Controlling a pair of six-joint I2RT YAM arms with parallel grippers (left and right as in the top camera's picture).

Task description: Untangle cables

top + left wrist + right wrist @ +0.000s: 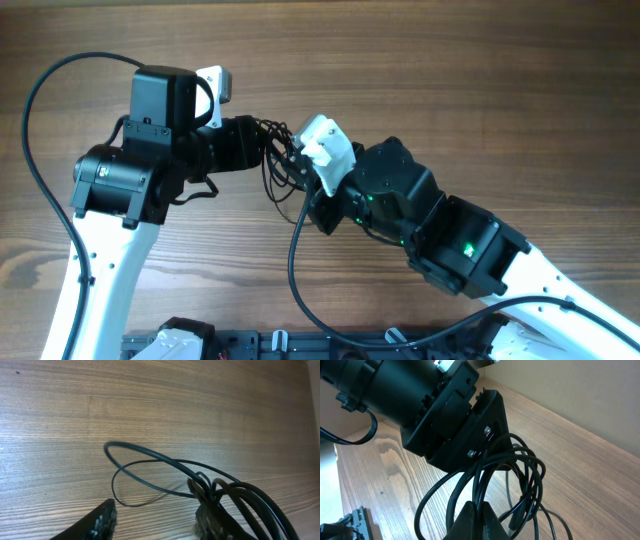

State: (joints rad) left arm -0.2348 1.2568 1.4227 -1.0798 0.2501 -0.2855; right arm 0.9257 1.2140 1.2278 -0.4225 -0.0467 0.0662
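Observation:
The cables (283, 160) are a tangle of thin black loops hanging between my two grippers above the middle of the wooden table. My left gripper (268, 150) is open. In the left wrist view its fingers (155, 515) stand wide apart, and the cables (150, 452) drape over the right finger and loop out over the table. My right gripper (308, 195) is shut on several strands of the cables (538, 471). Its fingertips (479, 510) pinch them beside the left gripper (485, 415). A small plug (517, 516) hangs within the loops.
The wooden table (450, 80) runs all around the arms. The thicker black robot cables (295, 260) arc at the left (35, 150) and below the right wrist. A black rack (280, 345) lies along the front edge.

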